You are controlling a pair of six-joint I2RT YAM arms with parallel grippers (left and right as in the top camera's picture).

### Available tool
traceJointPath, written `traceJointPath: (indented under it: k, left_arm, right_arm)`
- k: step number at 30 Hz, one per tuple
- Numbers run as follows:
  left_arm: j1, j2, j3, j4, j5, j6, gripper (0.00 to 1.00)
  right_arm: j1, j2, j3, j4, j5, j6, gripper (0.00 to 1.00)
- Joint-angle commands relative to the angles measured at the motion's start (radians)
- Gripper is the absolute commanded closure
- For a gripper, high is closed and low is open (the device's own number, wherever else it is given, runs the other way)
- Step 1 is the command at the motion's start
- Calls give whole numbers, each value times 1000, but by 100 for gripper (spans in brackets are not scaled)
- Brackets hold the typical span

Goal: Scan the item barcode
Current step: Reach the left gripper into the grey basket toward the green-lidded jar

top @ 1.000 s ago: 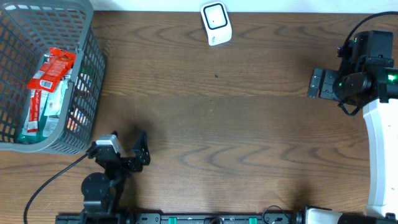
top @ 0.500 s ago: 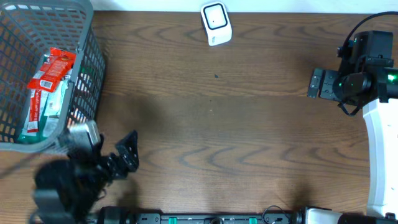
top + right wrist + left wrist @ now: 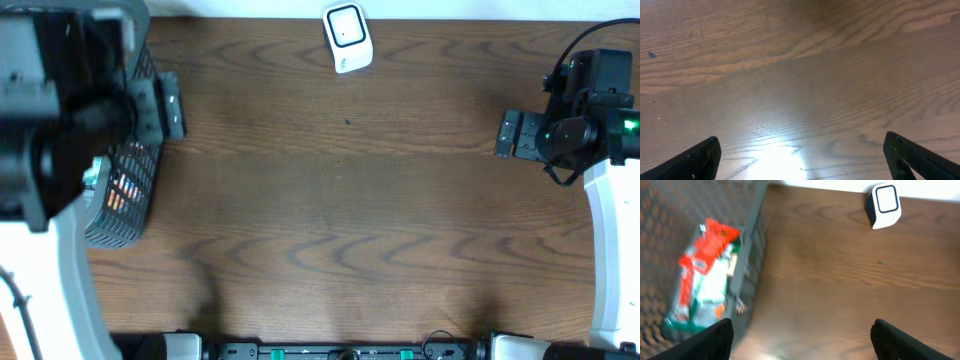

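The item, a red, white and green snack packet (image 3: 704, 277), lies inside the grey wire basket (image 3: 752, 255) at the left of the left wrist view. My left gripper (image 3: 801, 347) hangs open high above the basket's right wall, its fingers (image 3: 712, 340) empty. In the overhead view the left arm covers most of the basket (image 3: 125, 200) and hides the packet, and the left gripper (image 3: 168, 105) shows at the basket's right rim. The white barcode scanner (image 3: 347, 38) stands at the table's far edge. My right gripper (image 3: 511, 133) is open over bare wood at the right.
The scanner (image 3: 883, 205) also shows at the top right of the left wrist view. The right wrist view holds only brown table wood (image 3: 800, 75) with a glare patch between the fingers (image 3: 695, 160). More packets fill the basket.
The left arm has swung up from the near table edge to above the basket, now hiding the packets from overhead. The right arm has not moved.
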Motion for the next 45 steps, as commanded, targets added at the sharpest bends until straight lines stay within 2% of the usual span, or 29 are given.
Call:
traceJointPath:
  k: [1,3,7,12,18,21,26,35,45]
  left_arm:
    - [18,38,48,34,-134,105,2]
    - [51,61,48,68,-197,56,2]
    - [177,112,48,90,-188,48,2]
    - [351,184,48,87,0,49,2]
    - [473,272,44,91,22,49,2]
    - [490,312,26,103,40,53,2]
    - [490,397,15,109,143,130,2]
    - [488,556,15,97,148,146,2]
    - [488,650,15,127,149,149,1]
  right_arm:
    - [-2,-1,10,2,9,15,1]
    - [-2,-1,10,2,9,15,1]
    - [-2,-1,10,2,9,15,1]
    - [-2,-1,10,2,9,15,1]
    - [-2,-1,10,2,9,15,1]
    - [-2,-1,10,2,9,15,1]
    - [-2,-1,10,2,9,15,1]
    - [-2,-1,10,2,9,15,1]
    - [-2,-1,10,2,9,15,1]
